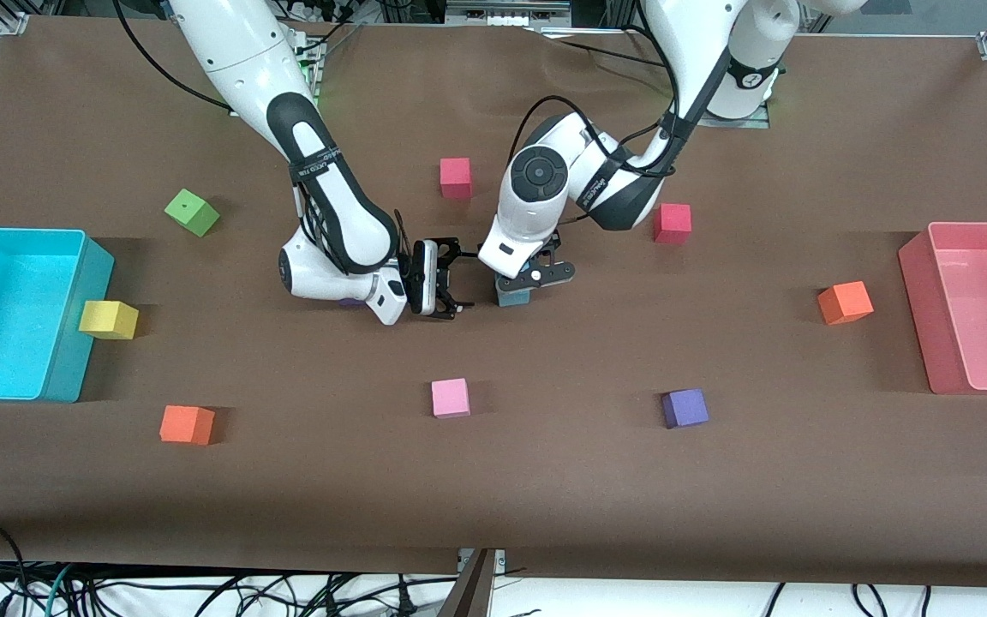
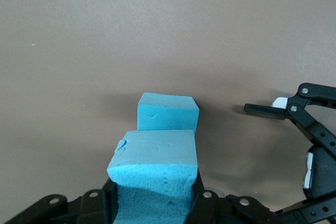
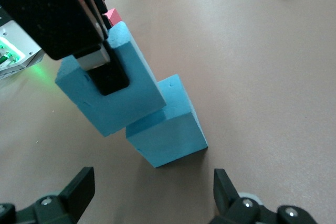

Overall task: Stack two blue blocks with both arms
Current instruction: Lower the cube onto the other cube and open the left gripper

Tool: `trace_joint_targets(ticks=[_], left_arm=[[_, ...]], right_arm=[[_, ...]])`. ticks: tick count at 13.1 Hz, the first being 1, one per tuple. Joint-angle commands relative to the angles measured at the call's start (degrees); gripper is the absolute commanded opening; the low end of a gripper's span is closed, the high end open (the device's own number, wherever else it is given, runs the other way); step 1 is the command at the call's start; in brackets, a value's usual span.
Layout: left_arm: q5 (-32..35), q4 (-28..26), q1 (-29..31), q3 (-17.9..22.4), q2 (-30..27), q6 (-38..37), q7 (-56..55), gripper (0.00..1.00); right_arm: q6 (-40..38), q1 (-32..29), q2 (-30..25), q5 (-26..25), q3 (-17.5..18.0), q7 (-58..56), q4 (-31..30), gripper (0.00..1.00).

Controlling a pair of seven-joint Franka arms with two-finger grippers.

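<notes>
**Upper blue block held just above the lower one, not yet squared up**

The left gripper [image 1: 517,287] is clamped on 1 blue block [image 2: 156,166], holding it over the middle of the table. Directly under it, resting on the brown table [image 1: 545,480], sits the second blue block [image 2: 168,111]. In the right wrist view the held block [image 3: 113,85] overlaps the top of the resting block [image 3: 170,127] but sits offset from it, its faces not lined up with the lower cube's; whether the 2 are touching or a sliver apart I cannot tell.

The right gripper [image 1: 446,283] hangs just beside the pair, toward the right arm's end of the table, its jaws apart and holding nothing, turned sideways toward the blocks. That arm waits.

The coming move turns on that offset. The lower block lies straight below the left gripper but shifted, so the held cube probably needs a small slide to centre it before release; let go as it stands, it might settle askew or tip off. The left arm alone is placed to finish.
</notes>
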Motion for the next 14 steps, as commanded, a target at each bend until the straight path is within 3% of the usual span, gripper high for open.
trace_joint_targets(ticks=[1,14], left_arm=[[1.15,3.51,-1.51,1.76,2.13,-0.07,0.22,0.00],[1.24,4.66,-2.21,3.00,3.45,0.02,0.75,0.00]], right_arm=[[-0.76,-0.53,-0.67,1.16,0.30,-1.63,-0.78,1.00],[-0.67,-0.62,-0.58,1.07,0.30,-1.72,-0.78,1.00]])
